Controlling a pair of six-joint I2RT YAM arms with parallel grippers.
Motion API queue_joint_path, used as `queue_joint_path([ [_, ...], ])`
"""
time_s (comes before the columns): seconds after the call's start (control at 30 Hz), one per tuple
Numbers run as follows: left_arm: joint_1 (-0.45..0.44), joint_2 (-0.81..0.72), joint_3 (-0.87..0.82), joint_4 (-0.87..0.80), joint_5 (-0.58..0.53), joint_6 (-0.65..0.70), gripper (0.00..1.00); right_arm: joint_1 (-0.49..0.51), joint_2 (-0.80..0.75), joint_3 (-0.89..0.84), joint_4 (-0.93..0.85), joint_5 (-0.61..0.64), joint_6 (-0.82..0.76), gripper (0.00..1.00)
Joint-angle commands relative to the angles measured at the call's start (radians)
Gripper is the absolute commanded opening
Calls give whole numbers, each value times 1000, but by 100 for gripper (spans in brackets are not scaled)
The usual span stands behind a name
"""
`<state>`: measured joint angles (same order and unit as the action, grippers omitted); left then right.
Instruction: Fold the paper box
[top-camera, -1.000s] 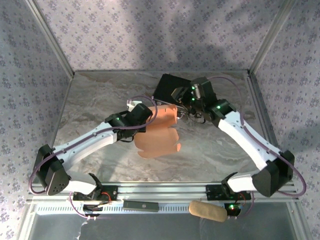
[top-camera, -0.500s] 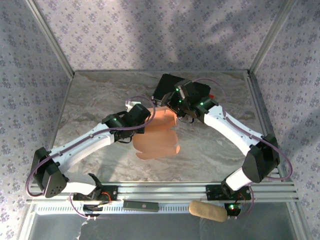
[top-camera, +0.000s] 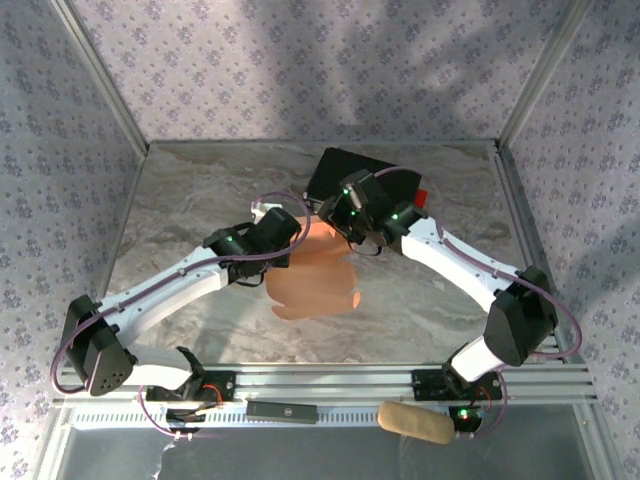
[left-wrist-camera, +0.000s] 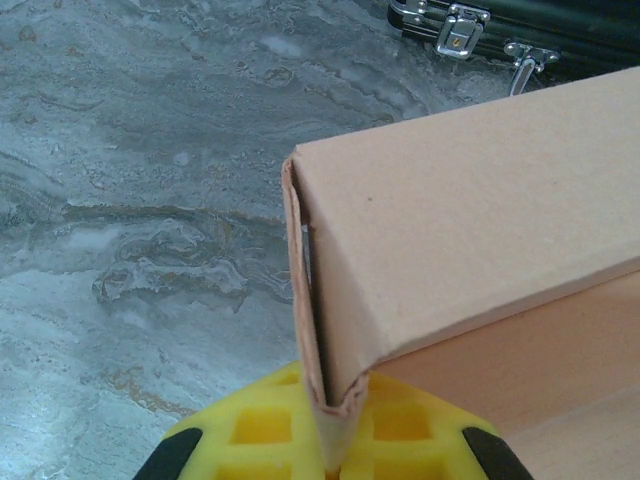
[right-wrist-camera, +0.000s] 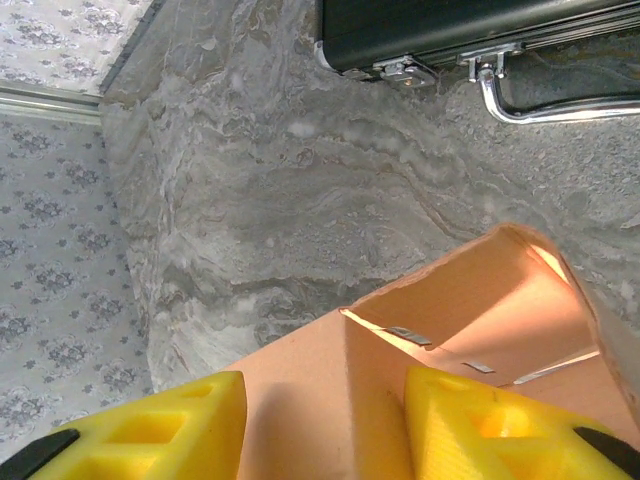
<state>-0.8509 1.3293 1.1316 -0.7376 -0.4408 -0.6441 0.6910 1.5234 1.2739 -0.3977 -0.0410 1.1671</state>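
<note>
Gripping the paper box (left-wrist-camera: 470, 230) edge, the left end effector (left-wrist-camera: 335, 435) is clenched; the right end effector (right-wrist-camera: 322, 400) straddles it, jaws apart.

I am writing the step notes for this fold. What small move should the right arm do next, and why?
Probably close the right gripper on the paper box. Its yellow fingers stand apart with a cardboard fold between them, while the left gripper pinches the box's corner edge. A second grip would likely steady the box for folding.
</note>
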Motion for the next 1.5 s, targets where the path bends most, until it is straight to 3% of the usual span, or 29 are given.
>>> queue_joint_path([
  [0.0,-4,-8,38,4,-3,-2,0,10,-15,-10,27,1,43,44],
  [0.23,-15,-5,39,1,-15,-3,0,16,-36,-36,91,6,93,24],
  [0.37,-16,-13,36,0,-18,-6,0,11,-51,-68,138,-8,126,23],
  [0.47,-19,-19,34,-3,-26,-7,0,8,-84,-116,172,0,133,26],
  [0.57,-18,-22,33,-8,-34,-7,0,8,-131,-152,190,18,102,39],
  [0.67,-20,-21,37,-16,-46,-8,0,28,-216,-202,159,90,42,50],
  [0.77,-24,-18,39,-25,-67,-14,0,67,-309,-310,174,174,14,54],
  [1.03,-34,1,58,-38,-94,-16,0,132,-291,-434,270,211,-10,50],
  [1.47,-43,4,76,-56,-101,-6,0,71,-197,-429,275,183,-46,48],
])
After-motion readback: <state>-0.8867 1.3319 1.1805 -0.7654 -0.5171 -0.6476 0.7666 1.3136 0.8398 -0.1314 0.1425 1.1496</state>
